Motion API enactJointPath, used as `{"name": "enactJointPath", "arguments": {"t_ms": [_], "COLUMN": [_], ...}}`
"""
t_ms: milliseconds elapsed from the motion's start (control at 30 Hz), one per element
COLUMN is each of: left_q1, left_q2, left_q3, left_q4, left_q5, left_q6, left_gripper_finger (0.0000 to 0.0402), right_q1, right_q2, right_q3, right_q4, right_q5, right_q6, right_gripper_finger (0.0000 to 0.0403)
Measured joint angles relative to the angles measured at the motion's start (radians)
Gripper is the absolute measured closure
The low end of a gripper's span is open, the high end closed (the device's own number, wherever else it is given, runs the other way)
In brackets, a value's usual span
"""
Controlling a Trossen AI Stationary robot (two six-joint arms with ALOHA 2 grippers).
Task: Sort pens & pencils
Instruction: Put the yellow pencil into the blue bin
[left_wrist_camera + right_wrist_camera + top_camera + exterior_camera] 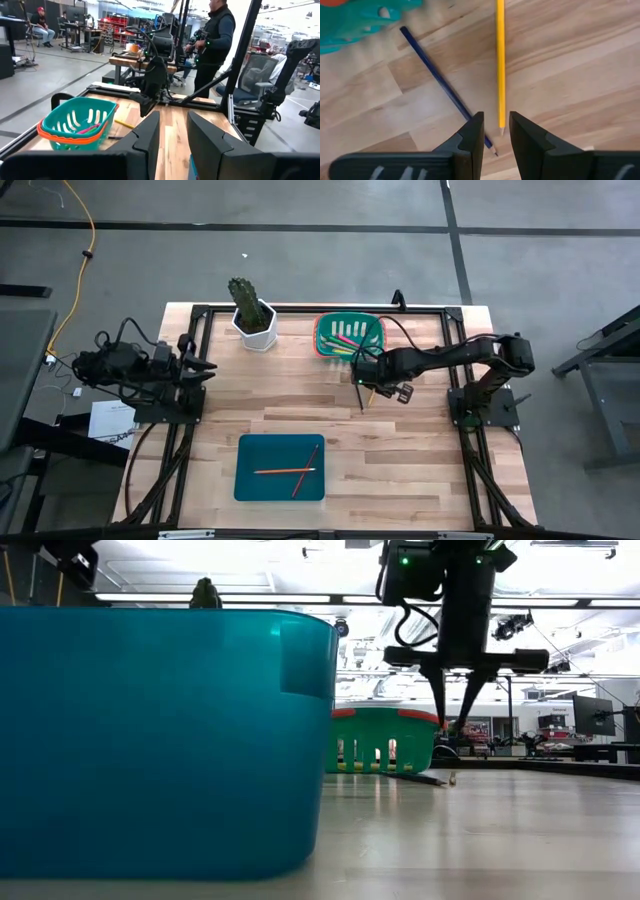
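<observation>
- Right gripper (495,131), fingers narrowly apart and empty, hangs over the yellow pencil's (500,65) tip.
- Descending off-centre could also catch the dark blue pencil (442,87) alongside.
- Pinching near the tip risks the pencil swinging.

grey floor (300,250), workbenches (127,60), bright ceiling lights (250,575)

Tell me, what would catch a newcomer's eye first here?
Probably the right gripper, hanging open just above two loose pencils on the wood beside the green basket: a yellow pencil and a dark blue pencil. Next, the teal bin at the table's near edge, already holding two crossed pencils, and the potted cactus at the far side.
</observation>
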Motion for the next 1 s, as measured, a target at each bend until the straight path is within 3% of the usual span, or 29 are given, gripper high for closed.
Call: {"name": "enactJointPath", "arguments": {"t_ms": [700,1000], "left_q1": [0.0,0.0], "left_q2": [0.0,0.0], "left_q3": [0.035,0.035], "left_q4": [-0.057,-0.062], "left_q5": [-0.011,-0.008], "left_q6": [-0.008,0.0], "left_gripper_finger": [0.0316,0.0316], "right_q1": [0.0,-0.002], "right_q2": [0.022,0.085], "right_q3": [0.0,0.001], "right_q4": [-0.033,0.033], "right_q5": [-0.037,-0.076], "right_q6": [0.029,0.024], "right_gripper_finger": [0.032,0.032]}}
